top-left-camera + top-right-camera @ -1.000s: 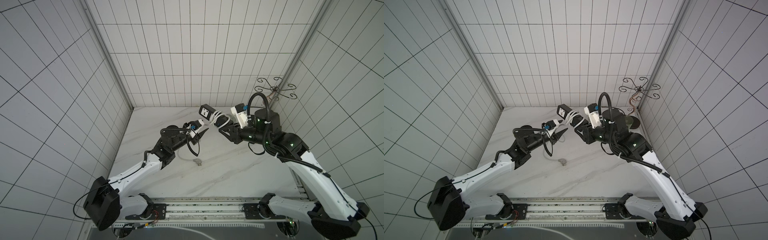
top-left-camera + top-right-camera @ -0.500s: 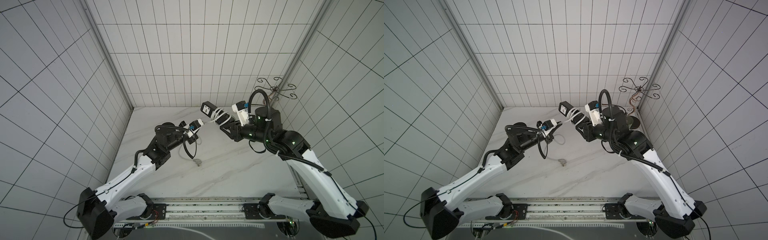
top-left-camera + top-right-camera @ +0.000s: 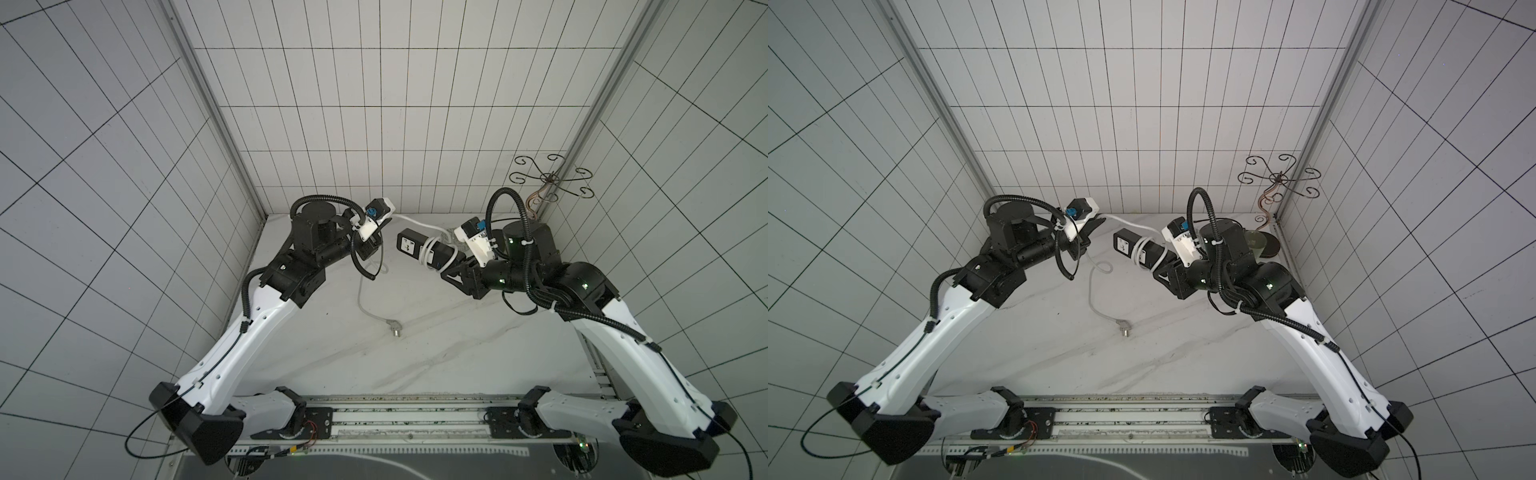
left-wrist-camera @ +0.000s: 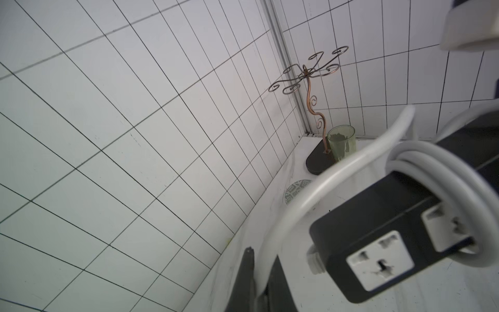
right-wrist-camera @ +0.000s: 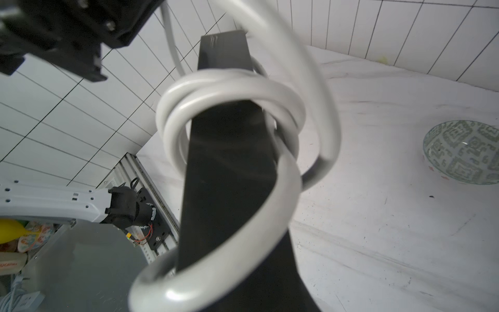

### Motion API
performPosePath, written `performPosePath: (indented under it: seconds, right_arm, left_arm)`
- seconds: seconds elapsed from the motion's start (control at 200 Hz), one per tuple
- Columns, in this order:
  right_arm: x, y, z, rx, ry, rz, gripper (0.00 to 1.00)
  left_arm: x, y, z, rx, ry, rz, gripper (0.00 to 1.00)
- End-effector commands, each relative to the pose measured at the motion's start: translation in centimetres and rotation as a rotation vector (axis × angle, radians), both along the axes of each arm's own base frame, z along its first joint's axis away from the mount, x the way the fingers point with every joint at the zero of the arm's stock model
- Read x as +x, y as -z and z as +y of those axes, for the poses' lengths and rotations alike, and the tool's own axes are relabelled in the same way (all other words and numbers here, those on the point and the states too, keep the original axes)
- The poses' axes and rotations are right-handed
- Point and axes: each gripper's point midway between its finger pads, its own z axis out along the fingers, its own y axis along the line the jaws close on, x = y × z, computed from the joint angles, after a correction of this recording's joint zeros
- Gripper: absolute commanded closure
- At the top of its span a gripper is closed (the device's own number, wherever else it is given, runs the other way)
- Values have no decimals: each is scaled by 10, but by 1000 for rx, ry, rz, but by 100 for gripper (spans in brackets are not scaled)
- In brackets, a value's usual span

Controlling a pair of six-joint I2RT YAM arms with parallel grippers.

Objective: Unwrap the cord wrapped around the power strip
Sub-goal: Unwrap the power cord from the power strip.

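Observation:
My right gripper (image 3: 451,266) is shut on one end of the power strip (image 3: 415,247), a black bar held in the air with a white socket facing up. The pale cord (image 3: 432,253) still circles the bar in a few loops (image 5: 229,86). One strand (image 3: 1133,224) runs from the power strip (image 3: 1129,245) to my left gripper (image 3: 380,230), which is shut on the cord (image 4: 310,194) between its fingers (image 4: 248,270). The rest of the cord drops to the table and ends in a grey plug (image 3: 395,330). The strip (image 5: 229,175) hides the right jaws in the right wrist view.
A wire stand (image 3: 548,178) on a dark base occupies the back right corner, with a green glass (image 4: 341,144) on it. A patterned bowl (image 5: 461,151) sits near it. The arms' mounting rail (image 3: 407,415) runs along the front edge.
My left gripper closed on the cord and drew back to the left and toward the rear wall, pulling a strand out from the strip. The right arm barely shifted.

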Motion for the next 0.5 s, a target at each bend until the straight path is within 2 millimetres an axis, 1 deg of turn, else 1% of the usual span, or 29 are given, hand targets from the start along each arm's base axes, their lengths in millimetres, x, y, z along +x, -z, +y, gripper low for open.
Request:
performPosePath:
  seconds: [0.0, 0.07, 0.13, 0.26, 0.375, 0.495]
  right_arm:
    - [-30, -16, 1, 51, -126, -13, 100]
    - [-39, -26, 3, 84, -153, 2, 100]
    - [-45, -36, 5, 115, -176, 11, 100]
    - [-51, -62, 6, 196, -184, -31, 100]
    - [-44, -85, 10, 257, -172, -91, 100]
    - [-25, -104, 9, 278, -106, -184, 100]
  left_arm:
    - [3, 14, -7, -35, 111, 125, 100]
    - [8, 31, -13, -46, 161, 201, 100]
    - [11, 50, -17, -31, 175, 250, 100]
    - [11, 87, -19, -2, 196, 333, 97]
    - [5, 112, -19, -3, 218, 404, 95]
    - [-6, 136, -18, -24, 240, 466, 91]
